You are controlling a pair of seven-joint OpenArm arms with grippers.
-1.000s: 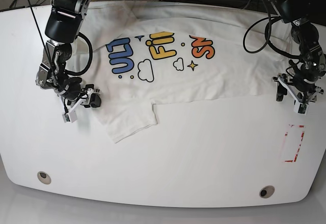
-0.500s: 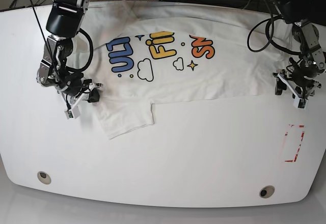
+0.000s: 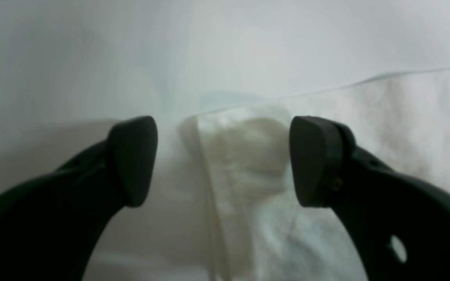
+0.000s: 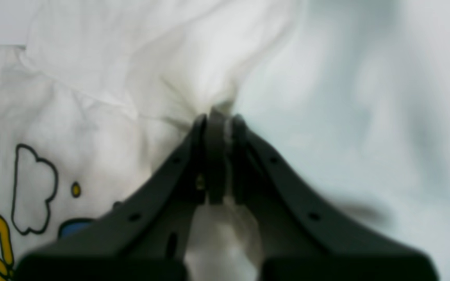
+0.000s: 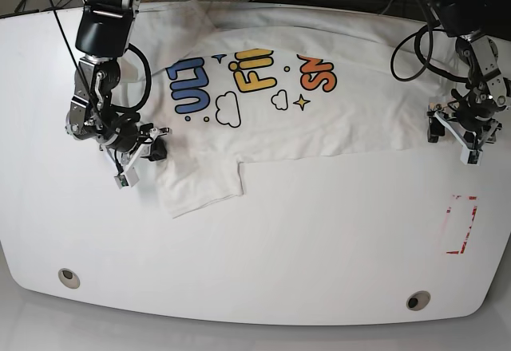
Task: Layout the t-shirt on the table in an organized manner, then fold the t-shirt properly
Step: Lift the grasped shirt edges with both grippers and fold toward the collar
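Observation:
The white t-shirt (image 5: 263,120) lies print-up across the back of the table (image 5: 303,239), one sleeve (image 5: 200,183) pointing toward the front. On the base view's left, my right gripper (image 5: 145,153) is shut on a bunched pinch of the shirt's side edge; the right wrist view shows its jaws (image 4: 217,121) clamped on white fabric (image 4: 193,78) beside the cloud print. On the right, my left gripper (image 5: 453,137) stands open over the shirt's far corner. In the left wrist view its fingertips (image 3: 223,160) are wide apart with the hem edge (image 3: 248,156) between them, untouched.
A red tape rectangle (image 5: 461,223) marks the table's right side. Two round grommet holes (image 5: 69,277) (image 5: 417,300) sit near the front edge. Black cables (image 5: 415,48) loop from the arm at the back right. Bare tabletop stretches in front of the shirt.
My right gripper has shut on the shirt's side edge and shifted slightly toward the shirt. My left gripper has opened wider and moved back toward the shirt's corner.

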